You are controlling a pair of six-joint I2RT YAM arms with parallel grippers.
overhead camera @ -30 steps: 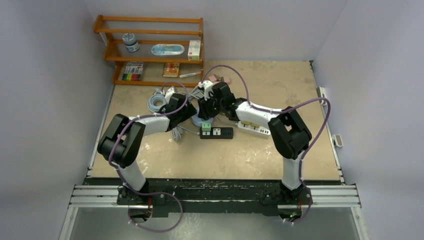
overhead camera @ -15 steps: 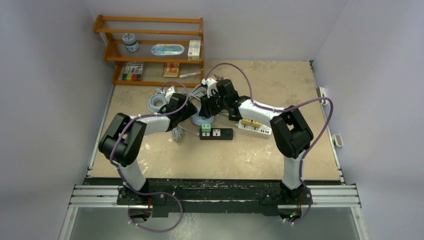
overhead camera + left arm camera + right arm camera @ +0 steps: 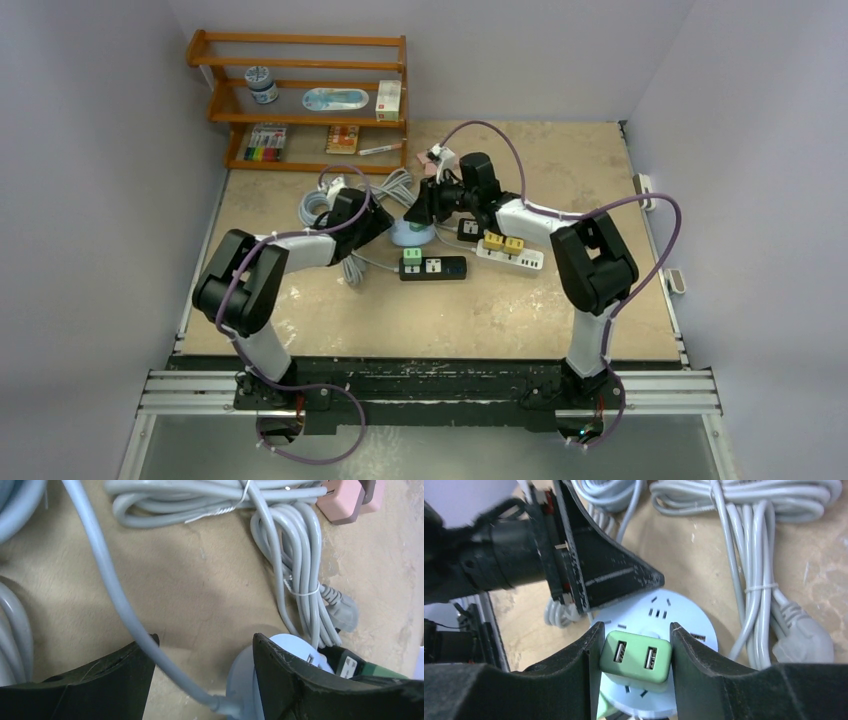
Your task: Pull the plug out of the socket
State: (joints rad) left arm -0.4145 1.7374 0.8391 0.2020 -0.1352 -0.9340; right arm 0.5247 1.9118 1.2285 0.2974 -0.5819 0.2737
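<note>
The round pale-blue socket (image 3: 413,233) lies mid-table and also shows in the right wrist view (image 3: 689,625). My right gripper (image 3: 636,626) is shut on a green two-port USB plug (image 3: 636,661). It holds the plug still in the socket, which lifts along, with empty slots showing under it. In the top view the right gripper (image 3: 423,210) hangs over the back of the socket. My left gripper (image 3: 202,640) is open and straddles the socket's grey cable (image 3: 115,595). Its right finger (image 3: 290,680) lies against the socket's side (image 3: 240,680). In the top view the left gripper (image 3: 386,222) is at the socket's left.
A black power strip (image 3: 445,267) with another green plug (image 3: 411,256) lies just in front of the socket. A white strip with yellow plugs (image 3: 510,250) lies to the right. Bundled grey cables (image 3: 280,510) and pink plugs (image 3: 345,500) lie behind. A wooden shelf (image 3: 300,100) stands at the back left.
My right arm has risen with the green plug, lifting the socket along with it. My left gripper has stayed at the socket.
</note>
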